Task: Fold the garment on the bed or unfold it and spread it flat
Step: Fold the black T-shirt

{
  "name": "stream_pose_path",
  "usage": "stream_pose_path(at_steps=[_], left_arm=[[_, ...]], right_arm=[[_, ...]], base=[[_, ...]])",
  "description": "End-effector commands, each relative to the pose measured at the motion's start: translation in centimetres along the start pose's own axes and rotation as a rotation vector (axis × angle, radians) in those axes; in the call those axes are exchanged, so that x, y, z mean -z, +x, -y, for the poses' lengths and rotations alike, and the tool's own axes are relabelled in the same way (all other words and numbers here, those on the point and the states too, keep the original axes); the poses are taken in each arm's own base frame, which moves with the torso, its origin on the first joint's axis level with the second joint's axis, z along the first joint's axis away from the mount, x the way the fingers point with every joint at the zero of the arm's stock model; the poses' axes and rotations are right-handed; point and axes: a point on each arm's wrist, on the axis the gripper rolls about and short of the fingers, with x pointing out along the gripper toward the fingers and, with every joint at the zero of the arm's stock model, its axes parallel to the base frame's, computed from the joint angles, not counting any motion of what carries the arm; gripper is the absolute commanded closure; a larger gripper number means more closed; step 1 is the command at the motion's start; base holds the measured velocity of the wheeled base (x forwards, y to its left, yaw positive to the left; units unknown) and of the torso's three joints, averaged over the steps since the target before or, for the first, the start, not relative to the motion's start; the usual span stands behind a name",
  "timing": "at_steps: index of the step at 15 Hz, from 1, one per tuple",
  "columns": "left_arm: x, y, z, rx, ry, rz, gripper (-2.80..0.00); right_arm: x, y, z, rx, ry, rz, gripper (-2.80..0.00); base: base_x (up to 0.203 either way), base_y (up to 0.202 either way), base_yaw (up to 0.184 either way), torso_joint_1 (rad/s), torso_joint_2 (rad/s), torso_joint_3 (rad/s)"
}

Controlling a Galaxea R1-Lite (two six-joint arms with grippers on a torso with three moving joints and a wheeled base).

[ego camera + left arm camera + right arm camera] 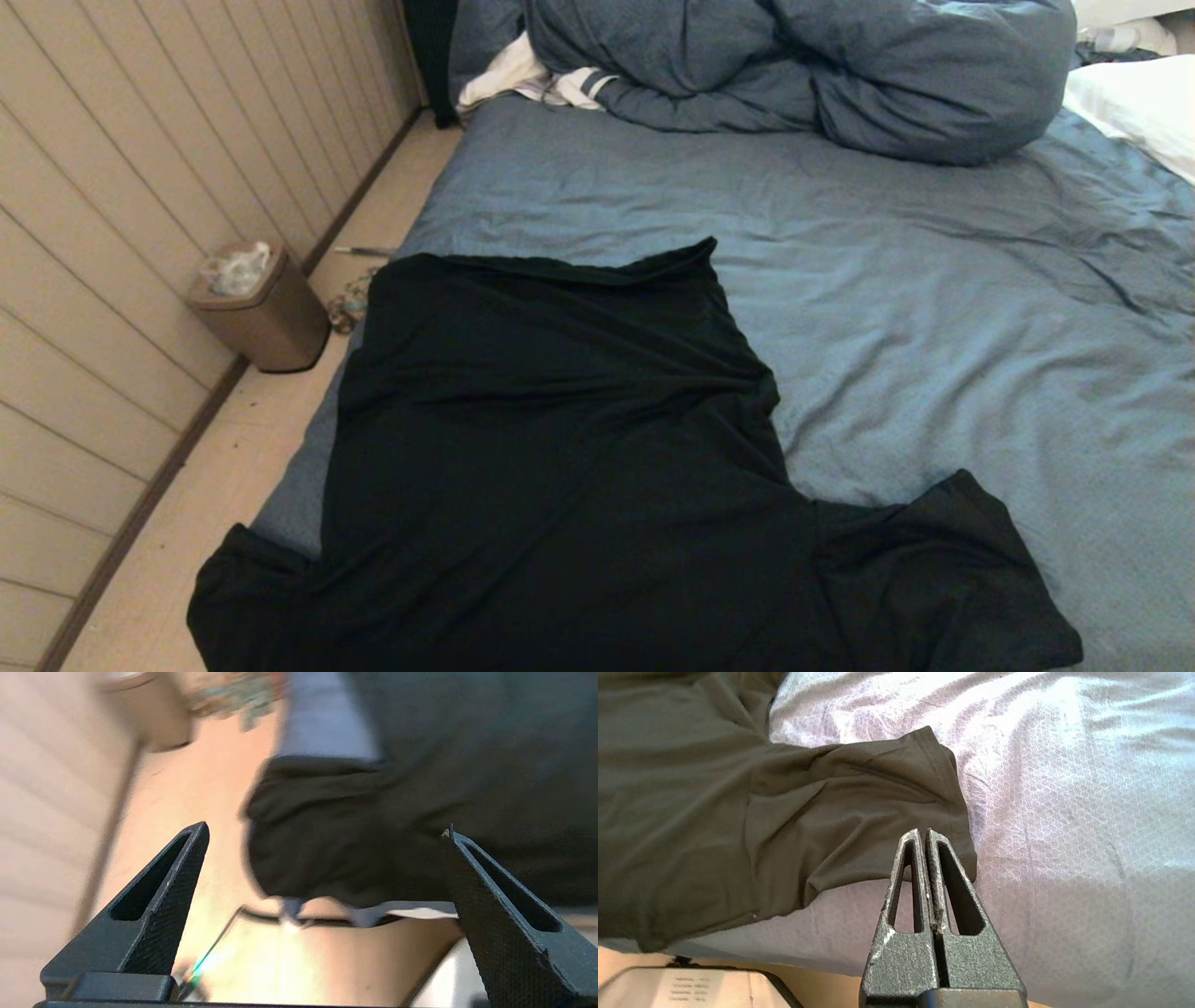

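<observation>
One garment [560,467], a black T-shirt, lies plain side up across the lower left and centre of the head view, body spread toward mid-frame, one sleeve at lower right, the other drooping off the edge of the bed [934,308] at lower left. It looks light, limp and thin, likely to sag and wrinkle when lifted; sleeve hems or shoulder seams seem the best holds. Left gripper [322,868], fingers wide, hangs by the drooping sleeve. Right gripper [924,835], fingers pressed together and empty, sits above the other sleeve's hem. A duvet [803,65] is bunched at upper centre.
</observation>
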Motion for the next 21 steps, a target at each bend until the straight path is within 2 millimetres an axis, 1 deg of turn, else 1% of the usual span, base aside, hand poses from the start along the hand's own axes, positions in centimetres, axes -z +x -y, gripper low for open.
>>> stream_pose_path(at_steps=[1,8,10,12,20,21], left_arm=[[0.29,0.07,0.05,0.007,-0.033,-0.014,-2.80],[0.20,0.12,-0.13,-0.066,-0.122,0.000,-2.80],[0.27,0.16,-0.12,-0.066,-0.109,-0.008,-2.80],[0.30,0.17,-0.10,-0.056,-0.061,-0.011,-2.80],[0.31,0.16,-0.08,-0.050,-0.030,-0.010,-2.80],[0.29,0.14,-0.03,-0.025,-0.016,-0.010,-2.80]], right_arm=[[0.05,0.01,0.00,-0.003,0.002,-0.004,0.00],[0.09,0.01,0.00,-0.003,0.002,-0.004,0.00],[0.05,0.01,0.00,-0.003,0.002,-0.003,0.00],[0.05,0.01,0.00,-0.003,0.002,-0.004,0.00],[0.09,0.02,0.00,-0.003,0.002,-0.006,0.00],[0.07,0.01,0.00,-0.003,0.002,-0.003,0.00]], base=[[0.000,0.000,0.000,0.000,0.00,0.000],[0.000,0.000,0.000,0.000,0.00,0.000],[0.000,0.000,0.000,0.000,0.00,0.000],[0.000,0.000,0.000,0.000,0.00,0.000],[0.000,0.000,0.000,0.000,0.00,0.000],[0.000,0.000,0.000,0.000,0.00,0.000]])
